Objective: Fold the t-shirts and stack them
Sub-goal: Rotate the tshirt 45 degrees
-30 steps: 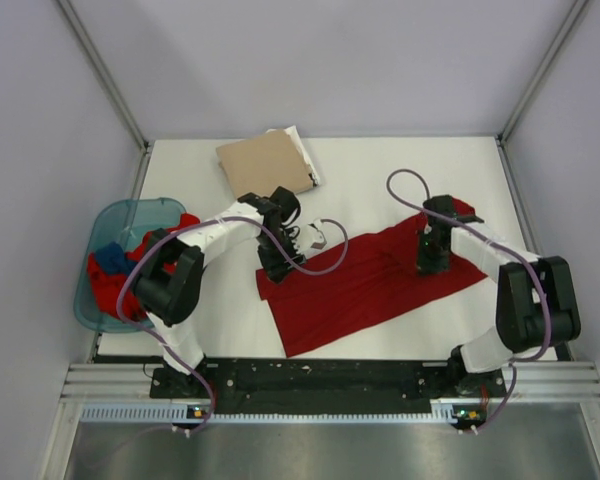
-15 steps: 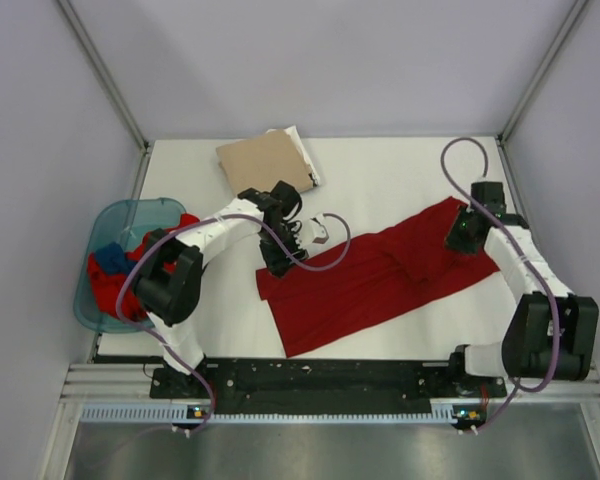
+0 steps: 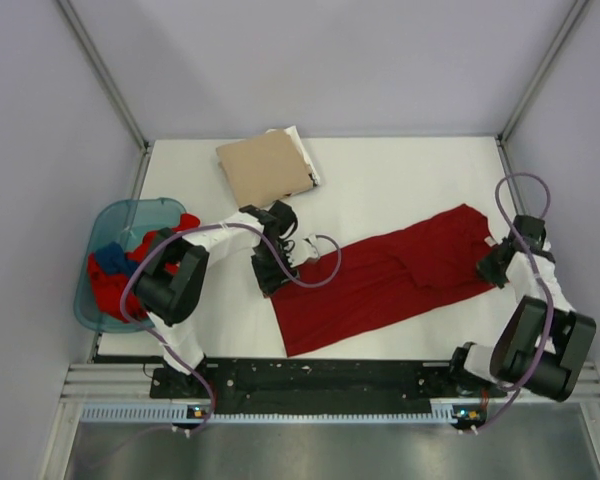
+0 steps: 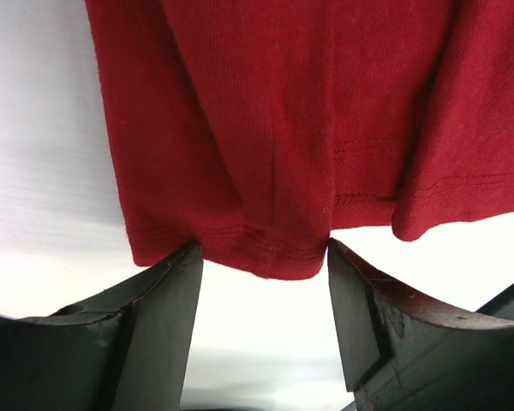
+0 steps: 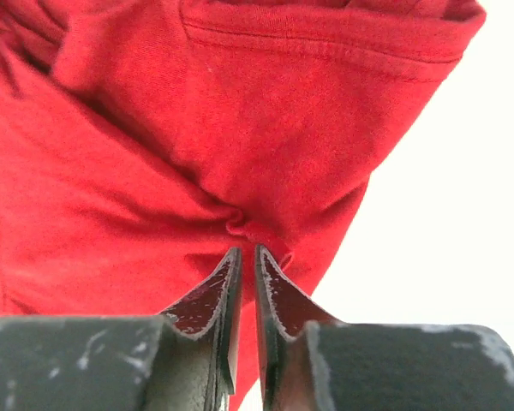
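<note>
Right fingers (image 5: pixel 207 301) closed, pinching t-shirt (image 5: pixel 154 154) edge

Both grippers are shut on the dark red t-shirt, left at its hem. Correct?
No: the left wrist view shows the left gripper open, jaws either side of the hem of the dark red t-shirt. The right gripper is shut on it.
</note>
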Controlling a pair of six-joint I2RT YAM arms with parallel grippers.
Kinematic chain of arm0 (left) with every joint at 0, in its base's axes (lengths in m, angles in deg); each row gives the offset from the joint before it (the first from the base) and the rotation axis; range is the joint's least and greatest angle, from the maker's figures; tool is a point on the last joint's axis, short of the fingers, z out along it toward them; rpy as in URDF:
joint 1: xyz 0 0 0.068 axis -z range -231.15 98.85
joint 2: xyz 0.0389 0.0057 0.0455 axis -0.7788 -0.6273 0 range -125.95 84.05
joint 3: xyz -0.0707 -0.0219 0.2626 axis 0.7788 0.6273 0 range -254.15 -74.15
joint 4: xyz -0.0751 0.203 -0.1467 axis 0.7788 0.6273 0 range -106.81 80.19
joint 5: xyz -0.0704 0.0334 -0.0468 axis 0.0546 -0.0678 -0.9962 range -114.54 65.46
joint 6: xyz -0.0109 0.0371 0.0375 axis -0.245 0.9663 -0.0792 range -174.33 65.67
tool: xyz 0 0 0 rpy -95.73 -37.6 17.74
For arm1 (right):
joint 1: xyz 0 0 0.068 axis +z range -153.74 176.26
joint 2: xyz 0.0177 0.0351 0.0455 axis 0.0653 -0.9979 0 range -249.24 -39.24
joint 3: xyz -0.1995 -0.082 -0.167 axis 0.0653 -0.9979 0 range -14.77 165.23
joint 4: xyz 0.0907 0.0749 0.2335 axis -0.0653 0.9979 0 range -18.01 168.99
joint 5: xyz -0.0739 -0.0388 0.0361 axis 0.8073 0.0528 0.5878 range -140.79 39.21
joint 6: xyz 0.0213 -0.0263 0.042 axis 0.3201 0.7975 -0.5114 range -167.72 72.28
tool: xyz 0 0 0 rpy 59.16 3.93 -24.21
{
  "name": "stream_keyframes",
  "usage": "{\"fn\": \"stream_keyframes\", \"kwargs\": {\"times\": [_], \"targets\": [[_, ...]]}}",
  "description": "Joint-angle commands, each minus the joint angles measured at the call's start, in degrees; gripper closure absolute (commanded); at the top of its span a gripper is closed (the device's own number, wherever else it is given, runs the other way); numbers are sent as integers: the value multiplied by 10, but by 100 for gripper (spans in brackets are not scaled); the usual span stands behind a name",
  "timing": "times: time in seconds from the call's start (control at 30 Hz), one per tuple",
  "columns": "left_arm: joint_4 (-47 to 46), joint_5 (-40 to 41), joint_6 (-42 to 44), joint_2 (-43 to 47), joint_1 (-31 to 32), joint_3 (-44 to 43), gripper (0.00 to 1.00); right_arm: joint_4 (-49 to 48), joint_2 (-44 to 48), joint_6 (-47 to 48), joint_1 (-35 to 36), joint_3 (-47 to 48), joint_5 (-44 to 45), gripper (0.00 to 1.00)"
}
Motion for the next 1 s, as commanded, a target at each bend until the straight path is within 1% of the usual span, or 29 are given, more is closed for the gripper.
{"fn": "stream_keyframes", "kwargs": {"times": [0.0,0.07,0.13,0.2,0.27,0.37,0.4,0.5,0.57,0.67,0.7,0.77,0.83,0.9,0.97], "targets": [[1,-2,14,22,0,5,35,-2,96,-9,-2,3,32,83],[7,-10,21,26,0,5,35,-7,106,5,-2,27,13,72],[4,-17,33,32,1,10,33,-27,93,24,0,55,-16,59],[-15,-4,36,33,1,20,32,-56,56,40,5,87,-48,53],[-29,15,37,25,1,23,31,-68,-6,52,22,128,-64,51],[-40,27,29,5,1,20,33,-48,-121,72,57,208,-48,50],[-39,26,26,-1,0,20,36,-40,-160,79,68,233,-39,51],[-29,16,25,-3,0,33,54,-14,-272,80,83,292,-42,61],[-22,6,30,4,2,54,58,9,-326,75,86,329,-46,73],[-4,1,42,15,9,86,57,19,-389,64,87,390,-57,90],[5,-3,51,19,14,98,57,20,-408,60,89,414,-78,93],[15,-17,67,27,31,120,56,23,-454,56,101,477,-117,95],[23,-39,78,36,59,130,54,24,-502,54,124,572,-152,95],[29,-66,79,42,89,127,51,27,-554,58,152,657,-181,94],[38,-105,77,56,105,108,47,35,-611,64,178,743,-193,93]]}}
